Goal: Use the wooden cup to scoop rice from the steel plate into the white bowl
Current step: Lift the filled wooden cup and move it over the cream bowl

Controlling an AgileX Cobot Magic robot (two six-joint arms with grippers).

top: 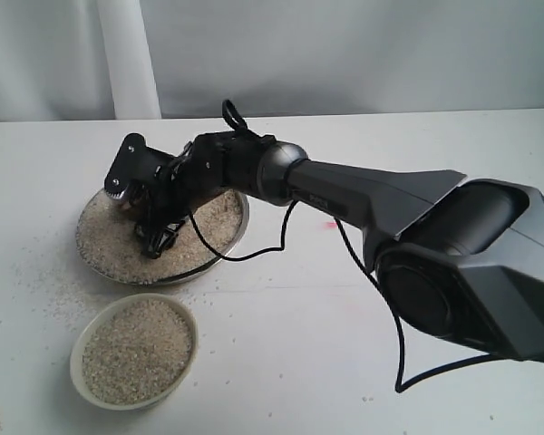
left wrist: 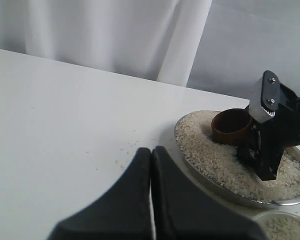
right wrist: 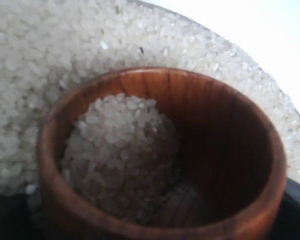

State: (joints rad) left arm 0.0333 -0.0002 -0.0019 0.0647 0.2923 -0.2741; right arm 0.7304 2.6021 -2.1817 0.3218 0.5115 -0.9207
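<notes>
right gripper (left wrist: pixel 254 131) is clamped on the cup (left wrist: pixel 231 126), jaws closed only as far as its wall lets them. the arm comes in from 3 o'clock in the exterior view. the cup sits low in the rice (top: pixel 104 236) at about 10 o'clock on the plate (top: pixel 213 260), tipped on its side, mouth facing the wrist camera.

the wrist view shows grains banked against one side of the cup, roughly a third full, with bare wood on the other side.

step in hand, as i read it: loading the cup. push it mouth-first along the heap, keeping the lip under the surface, then roll your wrist upright before you lift so the load settles to the bottom. don't scrape the metal. lift slowly.

the bowl (top: pixel 73 358) lies at 6 o'clock from the plate, apart from it, and is already nearly brimful. carry low, stop over its centre and tip gently or it will likely overflow. stray grains dot the table (top: pixel 344 362) around both dishes.

left gripper (left wrist: pixel 151 152) hangs over bare table near the plate, jaws pressed together, holding nothing. leave it there.
</notes>
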